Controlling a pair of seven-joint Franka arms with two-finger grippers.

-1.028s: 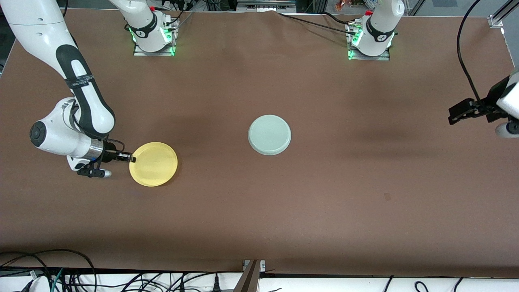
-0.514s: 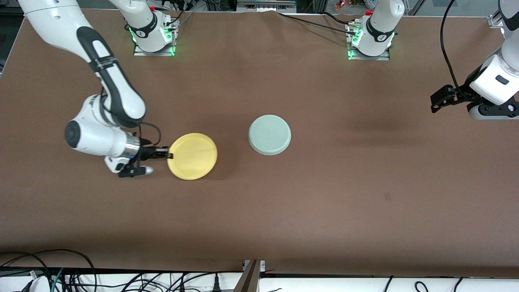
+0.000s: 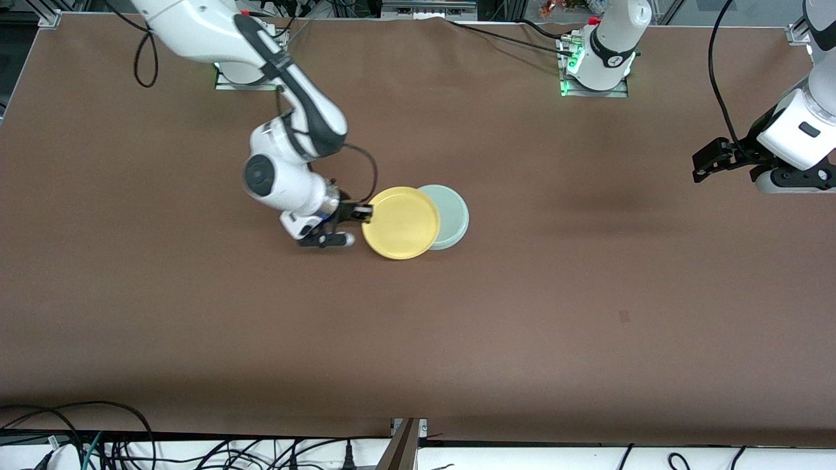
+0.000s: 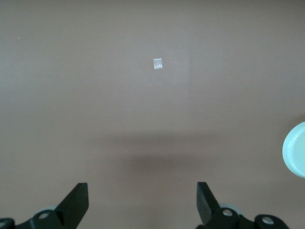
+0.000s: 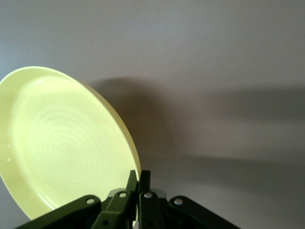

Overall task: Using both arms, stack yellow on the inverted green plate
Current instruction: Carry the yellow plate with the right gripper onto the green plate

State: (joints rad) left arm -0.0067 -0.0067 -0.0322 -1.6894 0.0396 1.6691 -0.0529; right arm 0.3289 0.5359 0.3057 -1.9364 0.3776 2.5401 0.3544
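Your right tool [image 3: 362,212], clenched on the round bright yellow plastic plate [image 3: 400,222], had carried it across the table [image 3: 588,313], now overlapping the inverted pale green plate [image 3: 452,212]. Your left tool [image 3: 702,166] waited, released, over the left arm's end.

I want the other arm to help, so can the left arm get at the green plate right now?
Probably only partly. The left claw hangs open over the left arm's end of the table with nothing between it and the green plate, but the yellow plate, held by the right claw, covers much of it.
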